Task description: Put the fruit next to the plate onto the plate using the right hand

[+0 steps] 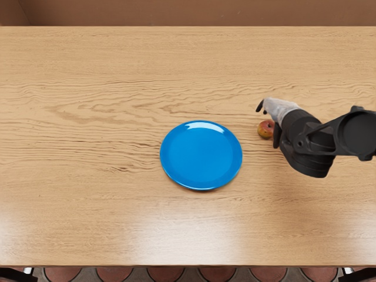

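nothing is sitting on the plate yet, so the whole move is waiting to be done. the fruit is lying on the counter just right of the plate, apart from its rim. my right hand is hovering just behind the fruit, the arm reaching in from the right edge. i am not managing to tell whether the hand is open or closing on the fruit.

The right arm hides part of the fruit from us, and the picture's edge cuts this arm off.
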`<control>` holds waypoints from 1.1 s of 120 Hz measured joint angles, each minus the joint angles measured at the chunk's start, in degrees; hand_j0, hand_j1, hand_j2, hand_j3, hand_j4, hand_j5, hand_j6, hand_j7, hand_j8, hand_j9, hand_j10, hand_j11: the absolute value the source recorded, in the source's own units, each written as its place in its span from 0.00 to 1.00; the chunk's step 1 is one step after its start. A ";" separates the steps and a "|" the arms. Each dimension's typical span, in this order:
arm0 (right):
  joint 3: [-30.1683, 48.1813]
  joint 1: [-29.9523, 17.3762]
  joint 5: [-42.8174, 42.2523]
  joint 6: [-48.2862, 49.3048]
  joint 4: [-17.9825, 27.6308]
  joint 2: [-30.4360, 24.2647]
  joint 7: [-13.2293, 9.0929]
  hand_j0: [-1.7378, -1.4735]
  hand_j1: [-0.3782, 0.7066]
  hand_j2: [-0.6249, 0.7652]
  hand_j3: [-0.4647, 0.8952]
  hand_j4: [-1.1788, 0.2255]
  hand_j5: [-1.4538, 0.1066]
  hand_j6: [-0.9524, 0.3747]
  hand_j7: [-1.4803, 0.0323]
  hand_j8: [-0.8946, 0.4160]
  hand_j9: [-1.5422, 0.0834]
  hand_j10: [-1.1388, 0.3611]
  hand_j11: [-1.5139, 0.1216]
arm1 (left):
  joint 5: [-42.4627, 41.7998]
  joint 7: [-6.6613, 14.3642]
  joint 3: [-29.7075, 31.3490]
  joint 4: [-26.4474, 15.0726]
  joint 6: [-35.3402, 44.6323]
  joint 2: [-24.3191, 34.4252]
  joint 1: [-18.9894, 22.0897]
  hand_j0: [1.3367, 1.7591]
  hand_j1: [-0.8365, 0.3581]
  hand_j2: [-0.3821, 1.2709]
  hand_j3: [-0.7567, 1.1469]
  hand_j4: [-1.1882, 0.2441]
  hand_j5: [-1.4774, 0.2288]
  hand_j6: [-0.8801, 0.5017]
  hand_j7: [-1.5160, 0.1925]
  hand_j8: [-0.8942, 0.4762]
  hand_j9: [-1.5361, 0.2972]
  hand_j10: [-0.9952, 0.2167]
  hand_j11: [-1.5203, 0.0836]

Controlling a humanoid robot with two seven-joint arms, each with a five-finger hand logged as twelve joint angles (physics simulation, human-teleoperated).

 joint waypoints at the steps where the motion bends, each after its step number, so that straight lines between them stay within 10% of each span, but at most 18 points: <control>1: -0.01 -0.16 0.00 -0.03 -0.15 0.04 0.00 0.30 0.34 0.41 0.34 0.64 0.70 0.50 0.73 0.47 0.72 0.57 0.70 | 0.00 0.00 0.00 0.00 0.00 0.00 0.00 0.76 0.99 0.23 0.40 0.83 0.87 0.64 0.89 0.65 0.84 0.82 0.95; 132: 1.38 -7.78 0.06 -0.39 -11.59 5.70 -0.18 0.30 0.40 0.40 0.34 0.60 0.65 0.46 0.69 0.42 0.68 0.53 0.66 | 0.00 0.00 -0.01 0.00 0.00 0.00 0.00 0.76 0.99 0.23 0.40 0.83 0.87 0.64 0.89 0.65 0.84 0.82 0.95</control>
